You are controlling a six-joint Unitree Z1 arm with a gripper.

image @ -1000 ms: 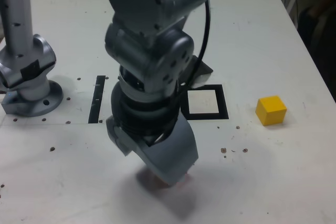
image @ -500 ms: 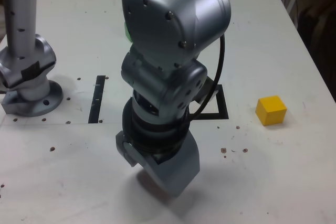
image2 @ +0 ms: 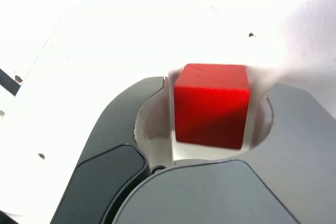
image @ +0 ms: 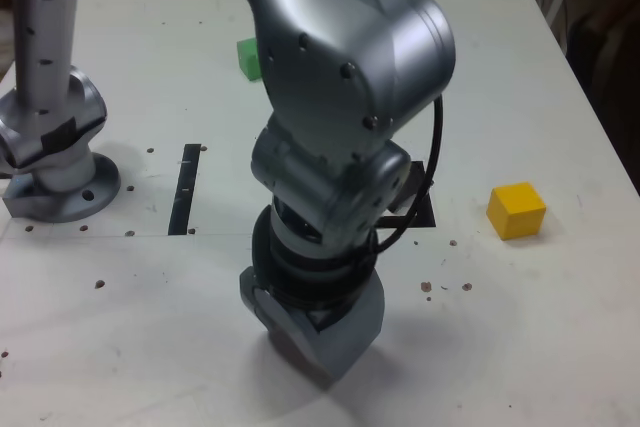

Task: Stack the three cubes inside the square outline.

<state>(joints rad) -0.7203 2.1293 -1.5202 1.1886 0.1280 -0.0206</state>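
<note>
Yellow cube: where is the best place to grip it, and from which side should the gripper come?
Grip the yellow cube from above, on two opposite side faces. It sits flat on the table, clear all round, turned slightly, so the wrist probably needs some rotation to meet the faces squarely.

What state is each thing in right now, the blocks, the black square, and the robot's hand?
red cube: on the table, between the hand's jaws.
yellow cube: loose on the table, alone.
green cube: partly hidden behind the arm.
square outline: mostly hidden by the arm.
hand: lowered around the red cube; grip unclear.
</note>
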